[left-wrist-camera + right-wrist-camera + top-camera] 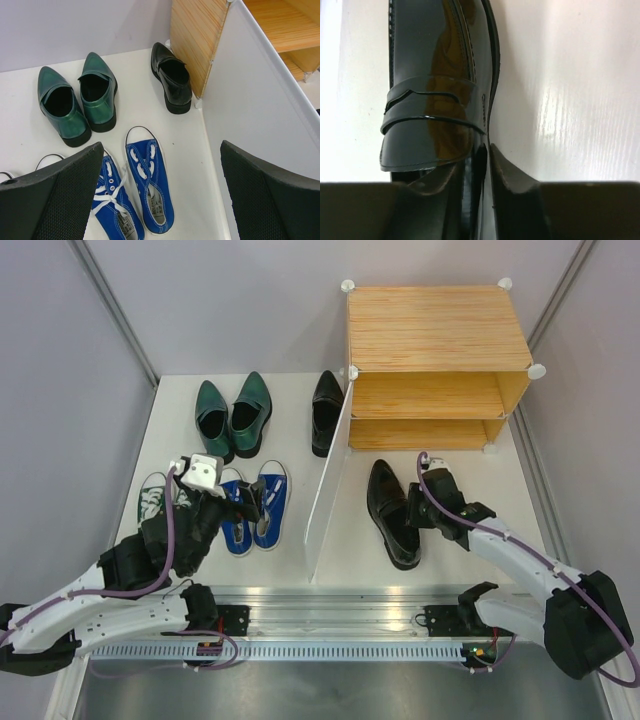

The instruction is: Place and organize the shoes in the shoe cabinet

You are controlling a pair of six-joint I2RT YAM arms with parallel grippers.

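Nothing in shoe cabinet [437,330] yet (shelves bare, upper right). My R gripper [482,160] opening at black loafer's side; L gripper [161,150] spread wide, lower left.

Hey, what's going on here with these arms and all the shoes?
The right gripper is opening at the side of a black dress shoe lying in front of the shoe cabinet. The left gripper hangs open above the blue sneakers. The other black shoe and the dark green pair sit on the table left of the open door.
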